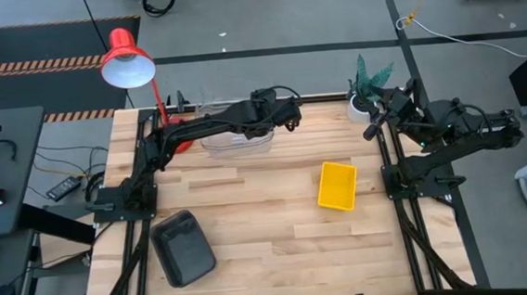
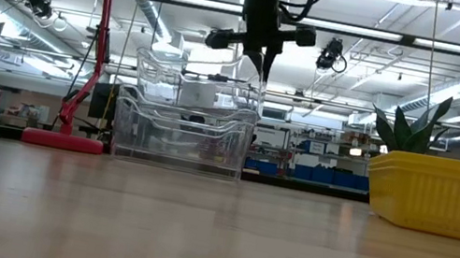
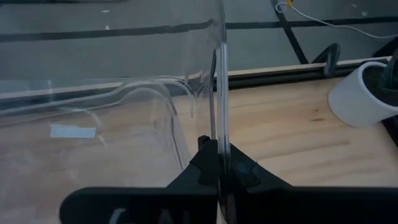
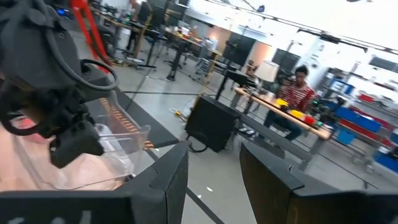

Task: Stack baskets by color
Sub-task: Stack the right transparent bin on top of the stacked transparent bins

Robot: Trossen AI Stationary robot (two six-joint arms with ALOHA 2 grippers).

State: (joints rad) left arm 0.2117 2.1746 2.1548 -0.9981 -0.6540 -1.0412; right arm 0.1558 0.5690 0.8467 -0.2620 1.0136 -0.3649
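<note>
Desk: light wooden butcher-block desk framed by dark rails.
Clear baskets: three counted in the low view. Two shallow transparent plastic baskets sit nested as the clear stack at the far edge of the desk, near the lamp base. A third transparent plastic basket, the lifted clear basket, hangs above that stack; whether it touches it cannot be told.
Yellow baskets: one bright yellow rectangular plastic unit visible, the yellow basket, right of centre on the desk; whether others nest inside it cannot be told.
Grey baskets: one dark grey rounded plastic unit visible, the grey basket, at the near left of the desk; nested count cannot be told.
Left gripper: left gripper reaches over the far edge, jaws together, clamped on the thin wall of the lifted clear basket.
Right gripper: right gripper is raised at the far right corner, off the baskets, jaws apart with nothing between them.
Lamp: one red desk lamp, base at the far left corner.
Plant: one small green plant in a white pot, far right corner.
Room: one seated person in a striped top at a distant bench.
</note>
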